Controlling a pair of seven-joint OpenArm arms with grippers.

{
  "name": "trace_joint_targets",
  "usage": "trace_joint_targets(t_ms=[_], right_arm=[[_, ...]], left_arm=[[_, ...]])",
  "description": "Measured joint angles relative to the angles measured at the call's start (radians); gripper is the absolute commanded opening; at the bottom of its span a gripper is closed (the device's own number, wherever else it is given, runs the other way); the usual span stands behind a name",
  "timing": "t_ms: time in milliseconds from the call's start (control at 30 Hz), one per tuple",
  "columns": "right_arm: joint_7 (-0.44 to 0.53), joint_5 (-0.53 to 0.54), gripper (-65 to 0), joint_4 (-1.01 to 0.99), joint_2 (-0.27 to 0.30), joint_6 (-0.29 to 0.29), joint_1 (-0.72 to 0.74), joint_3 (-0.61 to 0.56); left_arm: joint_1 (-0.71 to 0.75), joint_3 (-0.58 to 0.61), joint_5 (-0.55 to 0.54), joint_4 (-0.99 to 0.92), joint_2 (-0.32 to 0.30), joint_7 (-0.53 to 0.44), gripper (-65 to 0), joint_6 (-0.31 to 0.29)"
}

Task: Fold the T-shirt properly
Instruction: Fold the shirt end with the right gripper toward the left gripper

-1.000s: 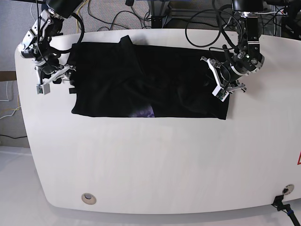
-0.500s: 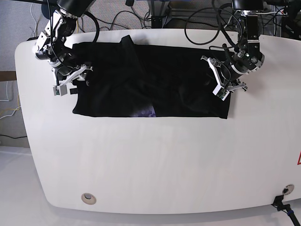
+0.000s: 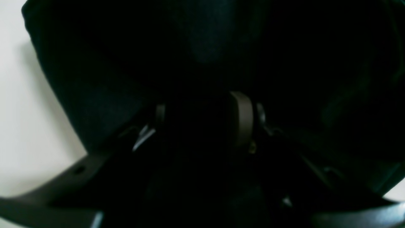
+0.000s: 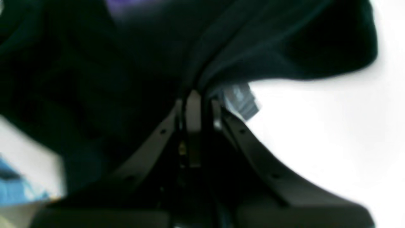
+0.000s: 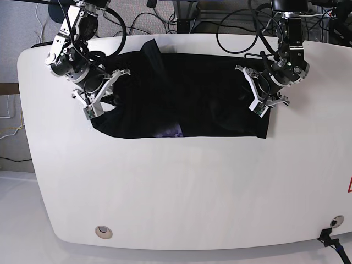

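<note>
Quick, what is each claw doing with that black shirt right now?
Left gripper: jaws apart over the T-shirt; whether it grips cannot be told.
Right gripper: shut on the T-shirt's edge.

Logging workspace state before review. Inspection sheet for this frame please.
Surface: white table, bare at the front, small round fitting near its front edge.
Job's things: black T-shirt spread across the far half, a purple print patch showing at its near edge; one end bunched and lifted.
Clutter: nothing seen.
Grippers: right tool shut on the T-shirt's edge; left tool over the other end with cloth between its jaws, grip unclear.
Cables: black cables behind the table, black plug at the front corner.
Surroundings: grey floor, equipment stands behind.
</note>
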Motion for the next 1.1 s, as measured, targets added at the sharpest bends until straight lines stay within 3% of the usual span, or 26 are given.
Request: trace_joint_targets(t_ms=[167, 367, 500, 800, 1100], right_arm=[[-0.011, 0.042, -65.0, 0.044, -0.042, -0.005, -0.005, -0.087], [-0.011, 0.131, -65.0, 0.039, -0.127, -0.019, 0.018, -0.275], [-0.008, 0.134, -65.0, 0.029, -0.167, -0.043, 0.064, -0.382], [0.071, 0.135, -65.0, -0.101, -0.171, -0.042, 0.13, -0.558], [0.088, 0.135, -65.0, -0.102, -0.164, -0.042, 0.15, -0.518]], left_arm=[[-0.002, 0.0, 0.007, -0.002, 0.015, 0.0, -43.4, 0.008], [-0.005, 0.0, 0.011, -0.003, 0.034, 0.0, -43.4, 0.008], [-0.008, 0.001, 0.018, -0.003, 0.047, 0.0, -43.4, 0.015], [-0.009, 0.001, 0.018, -0.004, 0.049, 0.0, -43.4, 0.015], [-0.087, 0.111, -0.001, -0.114, 0.142, -0.049, -43.4, 0.023]])
